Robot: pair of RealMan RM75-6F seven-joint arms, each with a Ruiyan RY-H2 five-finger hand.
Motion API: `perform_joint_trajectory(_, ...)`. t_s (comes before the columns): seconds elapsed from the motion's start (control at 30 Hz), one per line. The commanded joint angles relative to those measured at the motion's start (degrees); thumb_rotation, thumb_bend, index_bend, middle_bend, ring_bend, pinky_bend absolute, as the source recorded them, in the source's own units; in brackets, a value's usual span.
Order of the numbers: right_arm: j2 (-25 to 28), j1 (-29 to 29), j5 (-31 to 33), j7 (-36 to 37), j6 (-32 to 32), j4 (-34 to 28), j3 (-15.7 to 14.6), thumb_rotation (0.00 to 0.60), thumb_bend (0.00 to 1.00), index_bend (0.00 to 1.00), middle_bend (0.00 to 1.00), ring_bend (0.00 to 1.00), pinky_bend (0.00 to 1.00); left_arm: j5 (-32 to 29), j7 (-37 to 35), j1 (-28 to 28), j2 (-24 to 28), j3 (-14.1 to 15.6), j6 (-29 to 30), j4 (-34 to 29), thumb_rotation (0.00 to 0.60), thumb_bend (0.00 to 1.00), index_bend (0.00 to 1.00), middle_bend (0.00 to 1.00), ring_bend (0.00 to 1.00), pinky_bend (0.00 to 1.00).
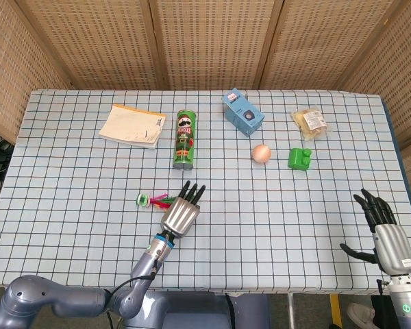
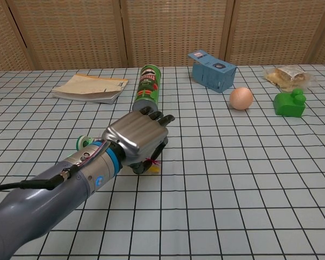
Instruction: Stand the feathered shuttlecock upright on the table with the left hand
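The feathered shuttlecock lies on its side on the checked table. Its green base (image 1: pixel 142 199) points left and its coloured feathers (image 1: pixel 164 200) run right under my left hand (image 1: pixel 181 214). That hand is palm down over the feathers with its fingers stretched toward the can. In the chest view the left hand (image 2: pixel 138 135) hides most of the feathers; only red and yellow tips (image 2: pixel 151 163) and the base (image 2: pixel 82 142) peek out. No grip on the shuttlecock shows. My right hand (image 1: pixel 387 233) hangs at the table's front right edge, fingers apart and holding nothing.
A green chips can (image 1: pixel 184 140) lies on its side just beyond the left hand's fingers. A notebook (image 1: pixel 131 125) lies at the back left. A blue box (image 1: pixel 242 112), a round egg-like ball (image 1: pixel 261 153), a green toy block (image 1: pixel 300 159) and a snack bag (image 1: pixel 309 123) sit at the back right.
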Motion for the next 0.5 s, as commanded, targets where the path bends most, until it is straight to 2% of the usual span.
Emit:
perform_joint_trajectory(0.03,0.0,0.0,0.0,0.1,0.0,-0.1,0.0,0.6,0.04,0.1,0.0,0.0,0.03,0.0,-0.3,0.0,0.0,0.2,0.0,0.2,0.6,0.43,0.63,0.0,0.0,0.0)
perform_joint_trajectory(0.27,0.2,-0.1,0.0,0.9,0.2,0.0,0.0,0.6,0.04,0.1,0.0,0.0,0.03,1.2,-1.8,0.3,0.5,0.7,0.6,0.0,0.6,0.45,0.68,0.0,0.0,0.0)
perform_joint_trajectory(0.5,0.2,-0.1,-0.1,0.9,0.3,0.1,0.1,0.6,0.04,0.1,0.0,0.0,0.03,3.4,-4.0,1.4,4.9,0.4,2.9,-5.0,0.6,0.45,0.68,0.0,0.0,0.0)
